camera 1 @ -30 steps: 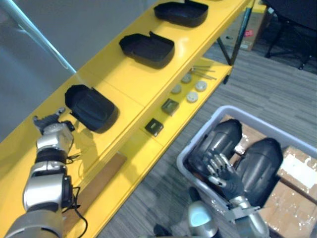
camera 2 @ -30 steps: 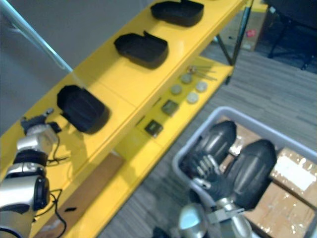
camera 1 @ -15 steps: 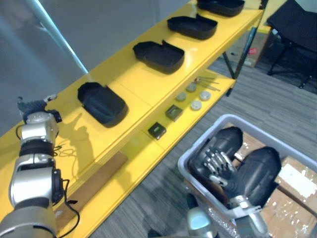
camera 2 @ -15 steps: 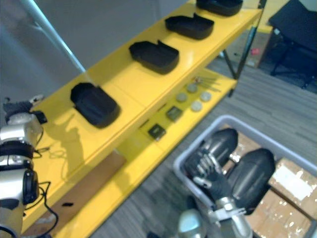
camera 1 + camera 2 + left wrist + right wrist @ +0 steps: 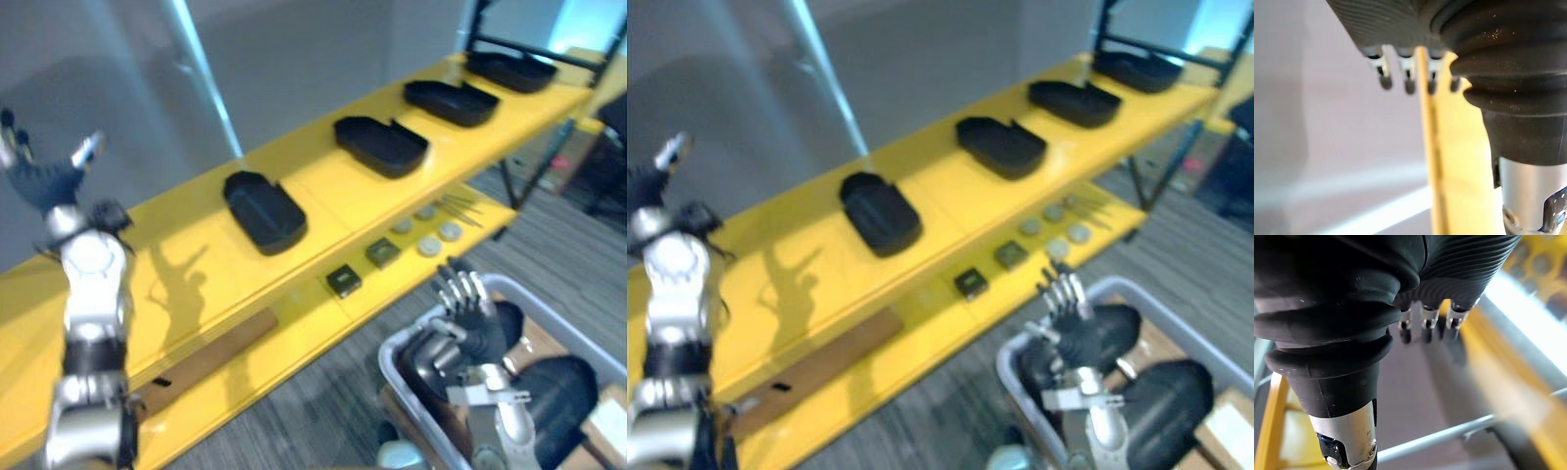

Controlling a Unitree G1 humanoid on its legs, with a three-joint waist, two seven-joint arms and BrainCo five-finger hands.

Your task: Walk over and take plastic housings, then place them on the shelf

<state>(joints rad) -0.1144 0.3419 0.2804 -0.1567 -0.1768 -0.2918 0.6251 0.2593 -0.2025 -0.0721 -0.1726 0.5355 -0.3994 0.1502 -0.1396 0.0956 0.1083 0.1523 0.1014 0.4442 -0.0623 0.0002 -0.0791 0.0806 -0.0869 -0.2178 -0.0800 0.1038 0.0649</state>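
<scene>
Left eye view puts your right hand (image 5: 468,311) just above the grey bin (image 5: 397,343), fingers straight and holding nothing. It is over a dark housing (image 5: 431,360), with a second housing (image 5: 568,392) beside it. Both are smooth, glossy, domed shells lying hump up, so I judge that a shallow grasp would likely slide off. The bin's rim, close by the hand, could also catch your fingers on the way down. Your left hand (image 5: 41,178) is raised, fingers spread and empty, over the near end of the yellow shelf (image 5: 196,264). Four black housings (image 5: 265,211) lie on it in a row, hollow side up. Setting another down carelessly could knock the nearest one.
</scene>
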